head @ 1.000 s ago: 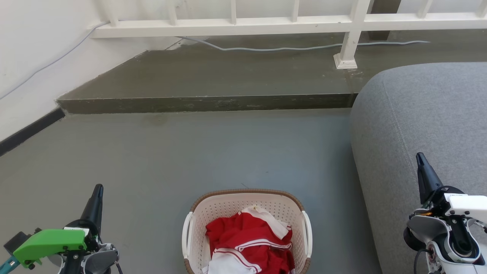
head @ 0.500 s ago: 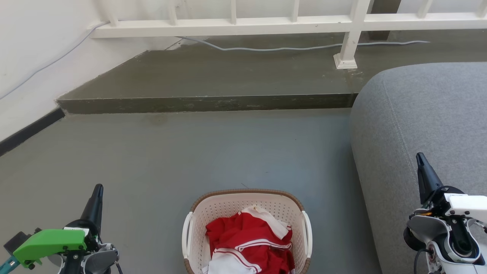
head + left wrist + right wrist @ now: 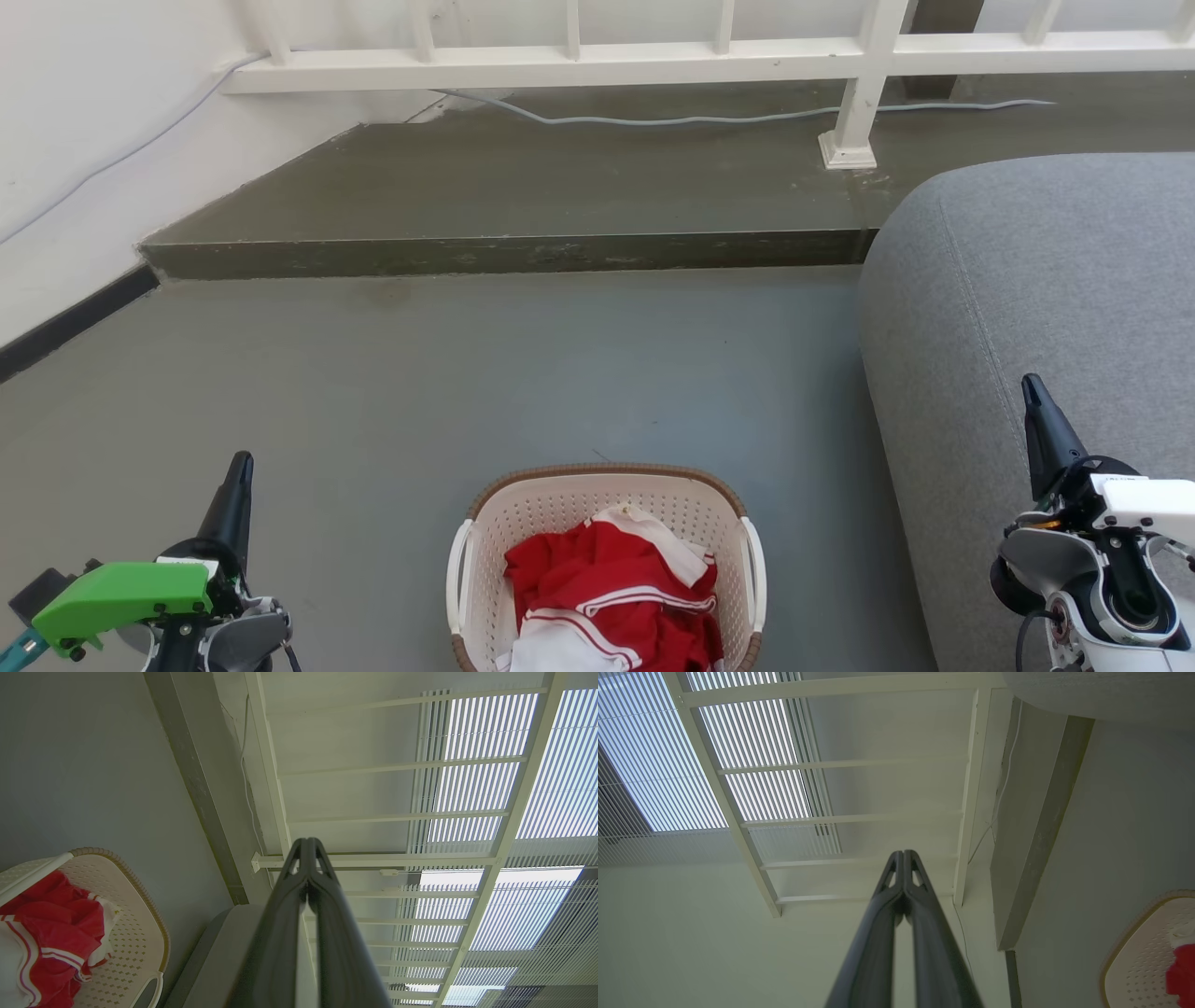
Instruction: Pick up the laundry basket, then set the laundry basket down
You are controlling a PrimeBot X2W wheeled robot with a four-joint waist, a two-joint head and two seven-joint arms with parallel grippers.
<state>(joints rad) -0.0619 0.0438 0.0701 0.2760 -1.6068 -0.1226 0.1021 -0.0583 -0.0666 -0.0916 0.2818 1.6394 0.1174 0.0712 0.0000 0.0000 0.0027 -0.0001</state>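
Nothing moved since earlier | laundry basket on floor | left gripper fingers closed, empty | right gripper fingers closed, empty

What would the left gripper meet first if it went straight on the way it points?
Probably the white railing beyond the step; the left gripper points at it across free air, depth unclear.

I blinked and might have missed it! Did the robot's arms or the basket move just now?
No, nothing visibly moved. The basket sits on the floor between the left gripper and the right gripper, both shut and holding nothing.
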